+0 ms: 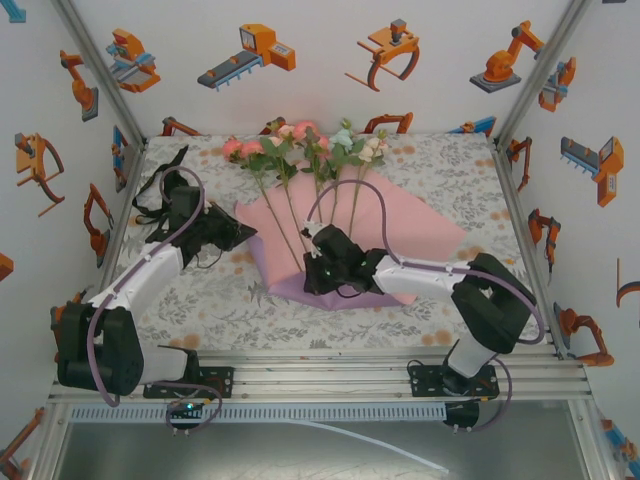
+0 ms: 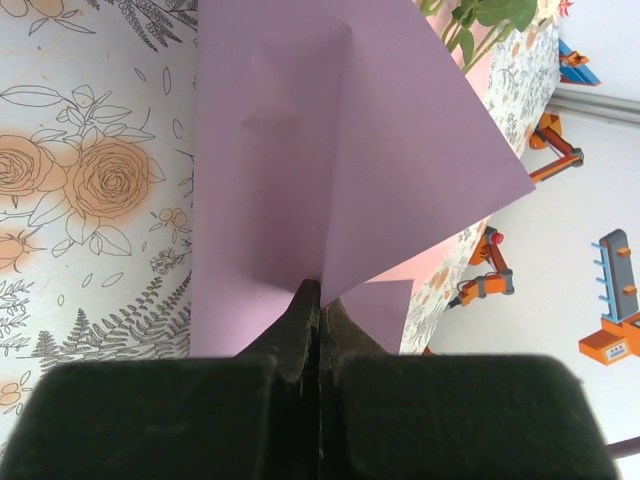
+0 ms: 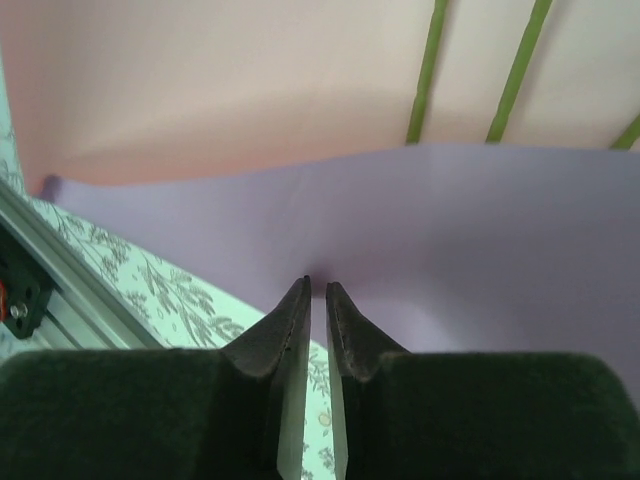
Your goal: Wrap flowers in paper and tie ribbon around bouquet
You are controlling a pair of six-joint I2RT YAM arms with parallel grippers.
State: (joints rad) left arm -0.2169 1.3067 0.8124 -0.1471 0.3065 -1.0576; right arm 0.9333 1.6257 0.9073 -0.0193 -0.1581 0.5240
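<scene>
Paper (image 1: 410,232) lies spread mid-tabletop (image 1: 455,165), pale pink face up, w/ its near edge folded over to show a lilac band. Flowers (image 1: 300,145) rest across it: blooms past the far edge, thin green stalks running down the pink face toward the fold. Left gripper (image 1: 240,236) is at the sheet's left corner; in the wrist view it (image 2: 312,290) is clenched tight on a lifted lilac pleat of the paper (image 2: 330,150). Right gripper (image 1: 312,262) sits at the near fold, approx. centre. Close up (image 3: 318,285) its jaws stand a thin slit apart, tips right at the lilac edge; can't tell if any paper is nipped between them. Ribbon (image 1: 150,205), prob. the black loop, lies far left, beside the left arm.
</scene>
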